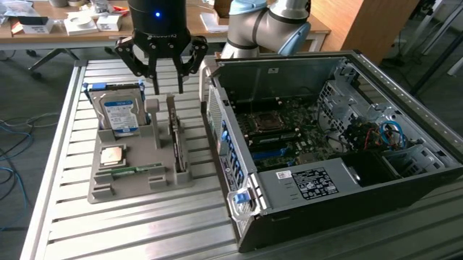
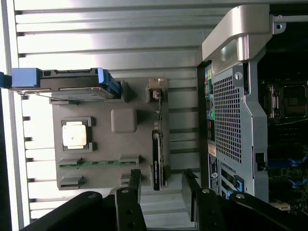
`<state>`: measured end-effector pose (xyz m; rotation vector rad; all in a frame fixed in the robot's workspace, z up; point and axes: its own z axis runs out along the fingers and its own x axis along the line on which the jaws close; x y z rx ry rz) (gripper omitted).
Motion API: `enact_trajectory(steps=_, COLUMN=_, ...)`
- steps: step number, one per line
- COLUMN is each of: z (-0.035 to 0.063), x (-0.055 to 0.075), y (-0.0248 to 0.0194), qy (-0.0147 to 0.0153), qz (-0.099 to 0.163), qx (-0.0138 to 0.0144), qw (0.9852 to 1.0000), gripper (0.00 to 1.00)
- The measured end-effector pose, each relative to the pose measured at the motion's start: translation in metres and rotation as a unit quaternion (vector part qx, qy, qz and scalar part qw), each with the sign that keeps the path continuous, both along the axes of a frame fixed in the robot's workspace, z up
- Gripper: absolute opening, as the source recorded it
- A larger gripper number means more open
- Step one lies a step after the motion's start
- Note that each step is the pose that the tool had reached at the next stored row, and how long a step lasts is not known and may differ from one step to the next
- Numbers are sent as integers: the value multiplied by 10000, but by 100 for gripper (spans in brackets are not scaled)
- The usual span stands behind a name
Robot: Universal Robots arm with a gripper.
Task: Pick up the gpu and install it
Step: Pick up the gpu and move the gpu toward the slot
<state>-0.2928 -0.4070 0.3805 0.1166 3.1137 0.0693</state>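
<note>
Two fingers [image 1: 154,78] are held spread above the gpu [image 1: 175,135], which is seated upright in the grey holder [image 1: 137,187] on the desk [image 1: 108,227].

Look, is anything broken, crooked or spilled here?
Nothing stands out. The gpu stands on edge in its slot in the grey holder, the hard drive upright in its own, and the open pincer hangs above the holder. The computer case lies open on its side, with no damage showing.
</note>
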Motion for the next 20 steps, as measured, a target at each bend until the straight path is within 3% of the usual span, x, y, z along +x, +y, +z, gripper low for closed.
enact_trajectory(steps=6, z=-11, x=0, y=0, qy=0, qz=0, qx=0, qw=10000, gripper=47)
enact_trajectory(steps=20, z=-138, x=0, y=0, qy=1, qz=0, qx=0, qw=10000, gripper=47)
